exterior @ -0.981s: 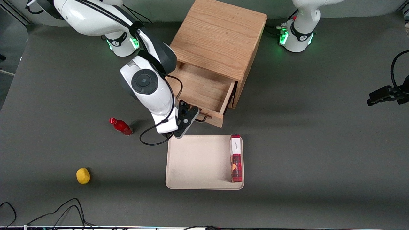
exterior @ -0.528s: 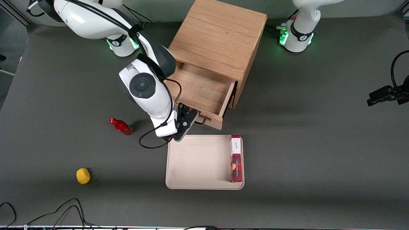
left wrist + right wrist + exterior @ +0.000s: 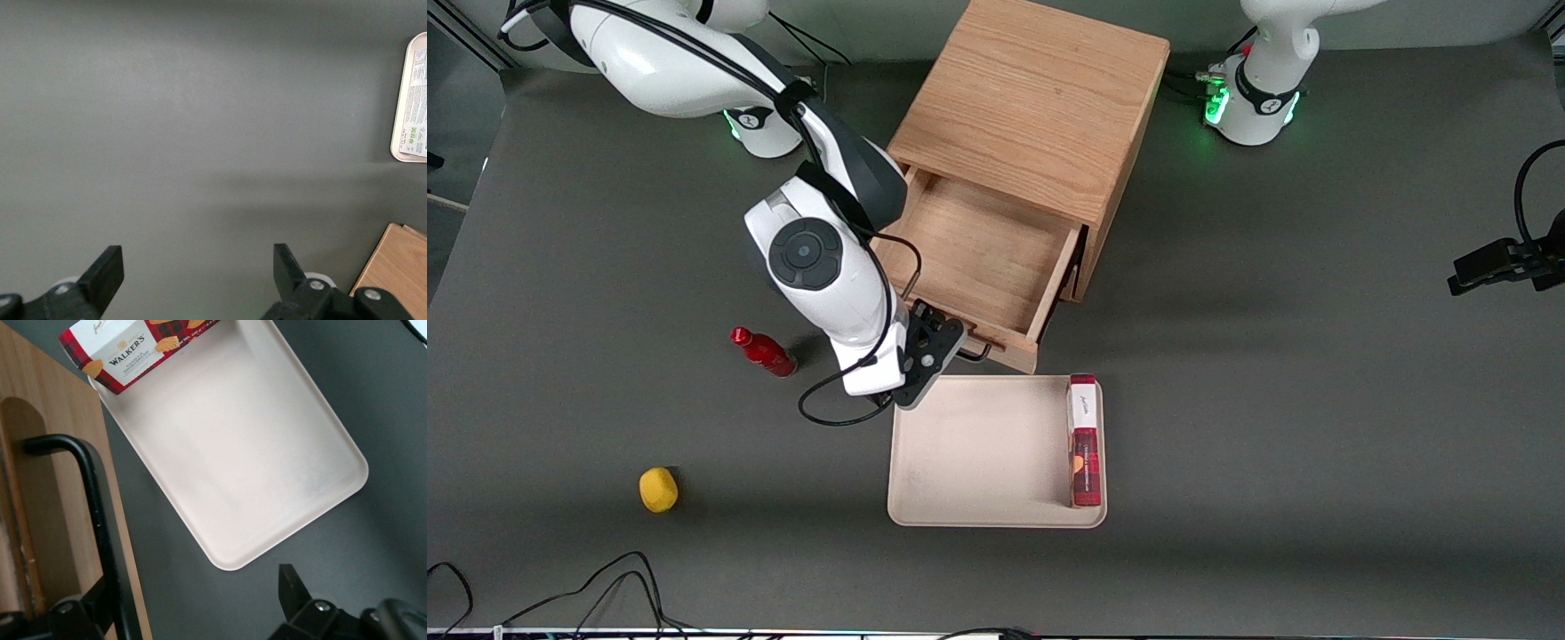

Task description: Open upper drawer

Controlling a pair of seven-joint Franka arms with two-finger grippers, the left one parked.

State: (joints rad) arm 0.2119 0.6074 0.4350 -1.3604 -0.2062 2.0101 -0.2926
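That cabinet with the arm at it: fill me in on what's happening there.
The right arm's gripper is at the black wire handle of the upper drawer, one finger either side of the bar. The drawer stands pulled well out of the oak cabinet, its inside bare. Just nearer the front camera lies a beige tray holding a red shortbread box.

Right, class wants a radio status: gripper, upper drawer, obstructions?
Gripper at the black handle, fingers open. Upper drawer pulled out. Tray just ahead, not touching.
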